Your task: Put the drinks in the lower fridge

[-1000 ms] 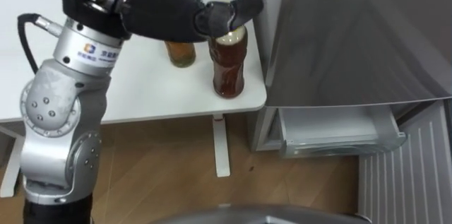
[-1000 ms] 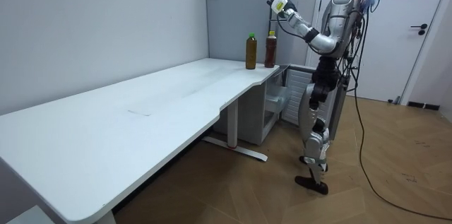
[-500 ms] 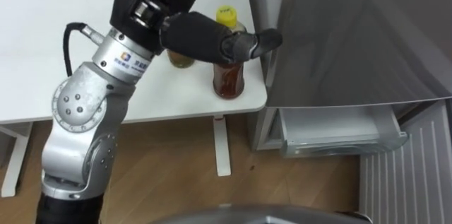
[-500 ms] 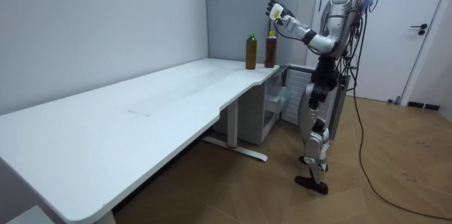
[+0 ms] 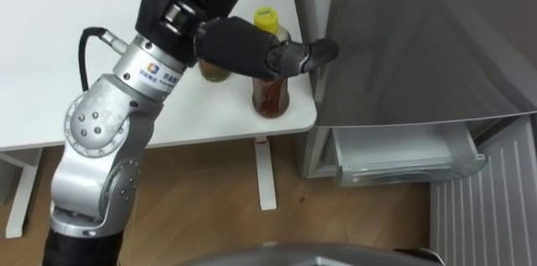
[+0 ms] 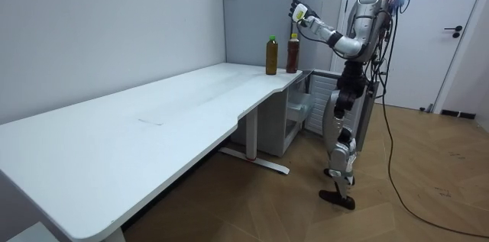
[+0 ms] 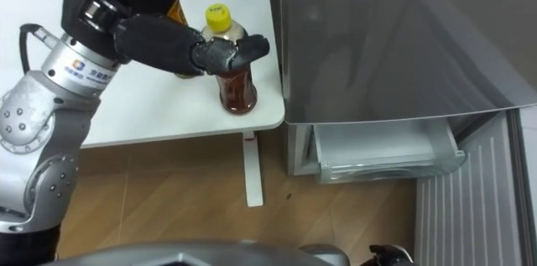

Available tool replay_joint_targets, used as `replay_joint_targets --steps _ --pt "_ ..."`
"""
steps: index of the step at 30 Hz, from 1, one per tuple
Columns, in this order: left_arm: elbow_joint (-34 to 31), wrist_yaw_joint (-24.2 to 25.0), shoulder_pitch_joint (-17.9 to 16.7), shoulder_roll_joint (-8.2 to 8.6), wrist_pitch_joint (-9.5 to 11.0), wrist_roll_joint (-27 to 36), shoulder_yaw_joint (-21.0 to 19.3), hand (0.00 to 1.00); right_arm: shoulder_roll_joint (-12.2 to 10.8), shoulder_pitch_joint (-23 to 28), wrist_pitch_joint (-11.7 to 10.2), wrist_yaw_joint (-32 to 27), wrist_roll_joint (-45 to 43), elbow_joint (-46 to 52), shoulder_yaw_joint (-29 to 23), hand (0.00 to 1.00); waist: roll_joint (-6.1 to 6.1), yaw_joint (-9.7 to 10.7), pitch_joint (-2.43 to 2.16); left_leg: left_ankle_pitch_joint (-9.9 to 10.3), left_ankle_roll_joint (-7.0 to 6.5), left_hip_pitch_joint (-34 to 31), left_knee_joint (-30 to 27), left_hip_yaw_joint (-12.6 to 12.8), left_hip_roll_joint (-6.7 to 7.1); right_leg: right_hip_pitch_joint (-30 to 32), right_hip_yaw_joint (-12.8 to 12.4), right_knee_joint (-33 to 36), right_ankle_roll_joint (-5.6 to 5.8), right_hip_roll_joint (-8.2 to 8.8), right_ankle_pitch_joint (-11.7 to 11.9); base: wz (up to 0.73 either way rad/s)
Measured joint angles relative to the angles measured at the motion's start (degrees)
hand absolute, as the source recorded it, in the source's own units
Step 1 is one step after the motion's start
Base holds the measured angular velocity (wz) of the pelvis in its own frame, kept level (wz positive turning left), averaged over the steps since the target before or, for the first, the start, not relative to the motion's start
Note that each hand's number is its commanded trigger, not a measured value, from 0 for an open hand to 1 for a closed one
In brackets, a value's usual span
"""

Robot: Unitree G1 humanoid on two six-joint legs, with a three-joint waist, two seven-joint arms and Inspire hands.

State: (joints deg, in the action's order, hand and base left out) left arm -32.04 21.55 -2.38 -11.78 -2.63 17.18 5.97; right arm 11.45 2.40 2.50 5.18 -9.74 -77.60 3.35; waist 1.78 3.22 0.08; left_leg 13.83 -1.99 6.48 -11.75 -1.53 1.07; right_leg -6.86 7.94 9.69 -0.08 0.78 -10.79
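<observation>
Two drink bottles stand at the white table's (image 5: 50,65) corner beside the fridge. The red-brown one (image 5: 271,98) has a yellow cap (image 5: 266,18). The amber one (image 5: 215,70) stands just behind it to the left, mostly hidden by my arm. My left hand (image 5: 239,44) hangs in front of the red-brown bottle's upper half, fingers straight, thumb pointing toward the fridge. In the room view this hand (image 6: 299,11) is raised above the tops of the two bottles (image 6: 293,53), touching neither.
The grey fridge (image 5: 419,39) stands right against the table's edge. Below it a pale drawer (image 5: 403,161) is pulled out, and the lower door (image 5: 495,207) stands open to the right. I stand on wood floor (image 5: 210,199) before the fridge.
My left hand has swung right and come down a little, from covering the bottle's cap to sitting across its shoulder, so the yellow cap now shows. The bottles have not moved.
</observation>
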Motion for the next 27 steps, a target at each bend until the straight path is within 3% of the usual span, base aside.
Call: replay_joint_targets --steps 7,19,27 --pt "0.2 -0.6 -0.4 -0.40 -0.4 -1.7 1.9 0.00 0.0 0.0 0.1 0.8 -0.1 0.1 0.1 0.00 -0.30 0.0 0.20 0.0 0.00 0.0 0.0 1.2 -0.30 0.4 0.2 0.0 0.02 0.03 -0.1 0.00" --pt "2.0 -1.1 -4.3 -0.39 -2.1 -8.0 4.0 0.00 0.0 0.0 0.1 1.2 -0.2 0.4 1.0 0.00 -0.69 1.2 0.44 0.0 0.01 -0.9 0.0 1.5 -0.24 0.6 0.3 -0.1 0.00 0.01 -0.1 0.01" --pt "2.4 -1.1 -4.2 -0.13 -1.4 -10.6 4.3 0.00 -0.1 0.1 0.1 2.0 -1.9 0.5 1.7 0.00 -1.36 1.1 0.21 0.0 0.02 -0.8 0.0 2.5 -0.31 0.9 0.2 -0.1 -0.04 0.00 -0.2 0.00"
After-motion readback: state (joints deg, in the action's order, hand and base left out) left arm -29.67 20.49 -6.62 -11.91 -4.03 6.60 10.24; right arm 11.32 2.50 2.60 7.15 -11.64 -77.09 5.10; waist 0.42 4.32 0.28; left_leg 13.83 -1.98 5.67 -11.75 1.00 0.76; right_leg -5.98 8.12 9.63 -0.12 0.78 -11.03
